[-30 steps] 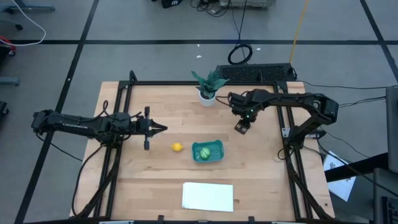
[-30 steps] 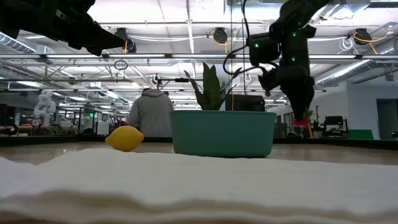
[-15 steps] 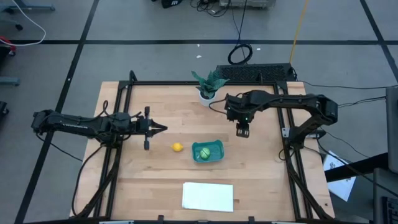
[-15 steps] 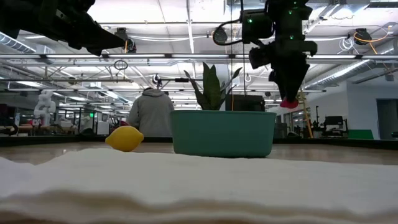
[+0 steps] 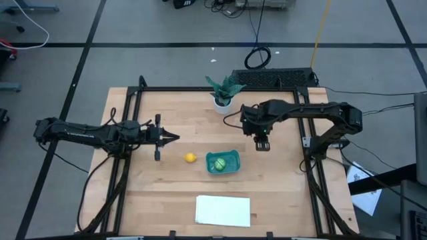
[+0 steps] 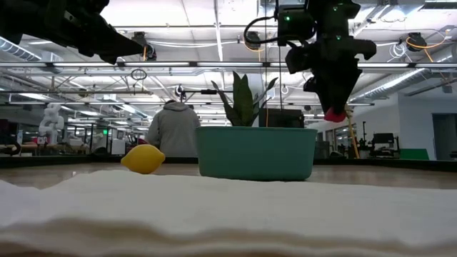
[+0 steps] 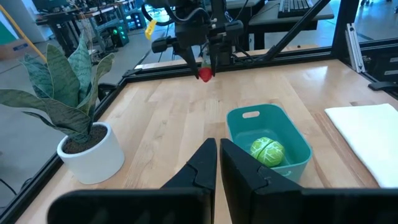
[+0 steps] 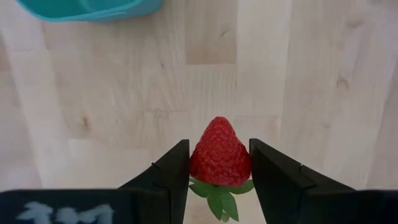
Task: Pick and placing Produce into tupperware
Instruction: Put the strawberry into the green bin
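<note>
The teal tupperware [image 5: 230, 158] stands on the wooden table near its middle. A green round piece [image 5: 217, 164] lies inside it, also plain in the left wrist view [image 7: 267, 151]. A yellow lemon [image 5: 190, 158] rests on the table left of the tub. A red strawberry [image 8: 220, 152] hangs in my right gripper [image 5: 262, 143], which is shut on it. The gripper hangs above bare table, right of and a little beyond the tub. My left gripper [image 5: 175, 139] waits shut at the left, pointing level toward the table's right. My right gripper pinches the strawberry's two sides [image 8: 198, 163] between its two fingers [image 8: 171, 171]. The fingers point down from above. The strawberry's pointed tip sticks out below the fingertips and its green leaves lie back between them. It hangs clear of the table [image 6: 334, 113].
A leafy plant in a white pot [image 5: 223, 97] stands at the far edge. A flat white sheet [image 5: 223, 210] lies near the front edge. A black frame rims the table [image 5: 200, 89]. Bare wood lies around the tub.
My right gripper has risen with the strawberry and rolled about the line it points along. It has also drifted a little toward the table's near edge and the tub. The strawberry stays in the hold, higher above the table than before.
</note>
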Motion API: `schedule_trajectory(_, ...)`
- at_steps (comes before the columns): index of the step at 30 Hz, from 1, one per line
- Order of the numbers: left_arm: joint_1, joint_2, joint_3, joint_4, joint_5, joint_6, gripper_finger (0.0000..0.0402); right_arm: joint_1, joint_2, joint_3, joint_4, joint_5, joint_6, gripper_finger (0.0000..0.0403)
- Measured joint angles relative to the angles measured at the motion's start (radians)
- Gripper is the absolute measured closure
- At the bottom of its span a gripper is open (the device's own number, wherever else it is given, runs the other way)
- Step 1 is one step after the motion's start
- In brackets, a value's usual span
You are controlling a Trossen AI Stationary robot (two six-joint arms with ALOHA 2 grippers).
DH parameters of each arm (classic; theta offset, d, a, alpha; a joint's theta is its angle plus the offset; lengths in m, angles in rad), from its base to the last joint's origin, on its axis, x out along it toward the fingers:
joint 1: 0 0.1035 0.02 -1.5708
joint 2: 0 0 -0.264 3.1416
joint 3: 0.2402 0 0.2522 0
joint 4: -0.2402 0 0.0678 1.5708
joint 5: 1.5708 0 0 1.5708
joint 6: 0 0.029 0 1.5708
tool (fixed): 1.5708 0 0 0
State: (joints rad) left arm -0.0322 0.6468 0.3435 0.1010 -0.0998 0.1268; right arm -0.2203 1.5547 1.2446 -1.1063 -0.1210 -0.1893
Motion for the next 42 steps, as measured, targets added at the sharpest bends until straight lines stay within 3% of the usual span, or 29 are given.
schedule_trajectory(12, 0.0, 0.0, 0.0, 0.0, -0.005, 0.0, 0.0376, 0.035, -0.017, 0.167, -0.042, -0.015, 0.003, 0.0264)
schedule_trajectory(24, 0.0, 0.0, 0.0, 0.0, -0.006, -0.001, 0.0376, 0.047, -0.243, 0.189, 0.05, -0.021, 0.074, 0.0264)
schedule_trajectory(33, 0.0, 0.0, 0.0, 0.0, -0.006, -0.001, 0.0376, 0.118, -0.385, 0.188, 0.112, -0.093, 0.074, 0.0268)
schedule_trajectory(42, 0.0, 0.0, 0.0, 0.0, -0.005, -0.001, 0.0376, 0.187, -0.516, 0.162, 0.154, 0.0, 0.113, 0.0269)
